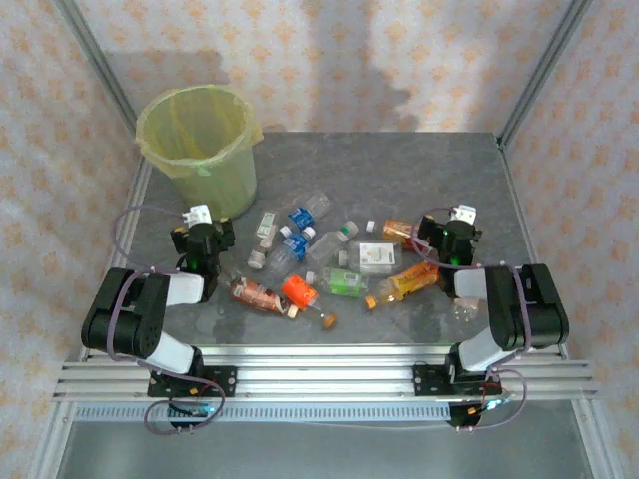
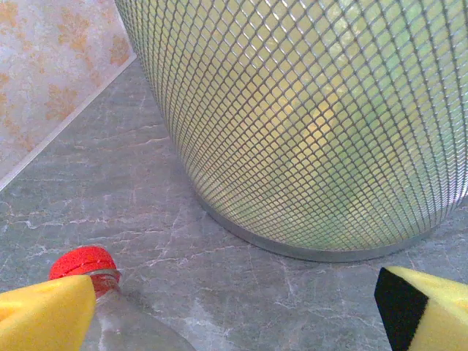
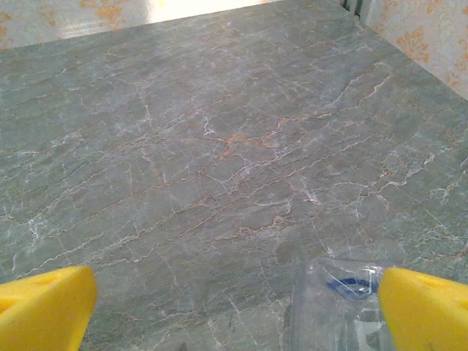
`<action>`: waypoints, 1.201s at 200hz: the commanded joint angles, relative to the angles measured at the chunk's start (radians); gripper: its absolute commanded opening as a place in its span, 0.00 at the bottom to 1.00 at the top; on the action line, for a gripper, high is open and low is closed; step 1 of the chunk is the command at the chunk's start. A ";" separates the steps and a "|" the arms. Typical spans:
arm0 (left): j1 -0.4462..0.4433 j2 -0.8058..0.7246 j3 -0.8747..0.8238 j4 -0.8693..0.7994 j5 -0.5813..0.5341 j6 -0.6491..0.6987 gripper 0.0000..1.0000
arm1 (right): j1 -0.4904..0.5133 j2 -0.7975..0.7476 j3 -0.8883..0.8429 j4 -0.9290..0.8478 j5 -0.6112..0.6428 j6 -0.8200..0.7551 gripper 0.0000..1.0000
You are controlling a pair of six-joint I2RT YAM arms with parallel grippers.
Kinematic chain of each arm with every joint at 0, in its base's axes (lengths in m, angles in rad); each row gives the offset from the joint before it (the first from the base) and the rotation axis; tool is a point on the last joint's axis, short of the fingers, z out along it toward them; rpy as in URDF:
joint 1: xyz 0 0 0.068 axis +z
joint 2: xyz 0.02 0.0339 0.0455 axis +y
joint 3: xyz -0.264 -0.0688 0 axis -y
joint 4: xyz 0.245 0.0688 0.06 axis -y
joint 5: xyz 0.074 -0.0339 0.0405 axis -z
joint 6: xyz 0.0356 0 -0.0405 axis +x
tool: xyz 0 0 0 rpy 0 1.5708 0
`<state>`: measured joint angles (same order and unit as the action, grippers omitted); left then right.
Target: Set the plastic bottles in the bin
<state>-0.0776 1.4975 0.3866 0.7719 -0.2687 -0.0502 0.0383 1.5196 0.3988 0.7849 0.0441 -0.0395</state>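
Plastic bottles (image 1: 329,264) litter the counter (image 1: 399,170) beside the bin (image 1: 200,145); left end effector (image 2: 234,314) and right end effector (image 3: 234,307) both released.

About a dozen plastic bottles (image 1: 404,282) and one bin (image 1: 215,180).

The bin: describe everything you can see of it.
The bin stands upright at the far left corner of the table, mouth open. It is round and tapers slightly downward. In the left wrist view its wall is fine metal mesh on a plain metal base ring. A translucent yellow-green bag lines it and folds over the rim. It rests on the grey marbled tabletop; the left gripper is near its foot, not touching.
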 commanded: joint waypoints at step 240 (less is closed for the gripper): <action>0.007 -0.031 0.025 -0.029 -0.046 -0.005 1.00 | -0.006 0.001 0.017 0.001 -0.005 -0.013 0.99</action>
<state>-0.0776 1.4929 0.3920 0.7555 -0.2775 -0.0517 0.0383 1.5196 0.3988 0.7849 0.0441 -0.0399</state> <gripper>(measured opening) 0.996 0.992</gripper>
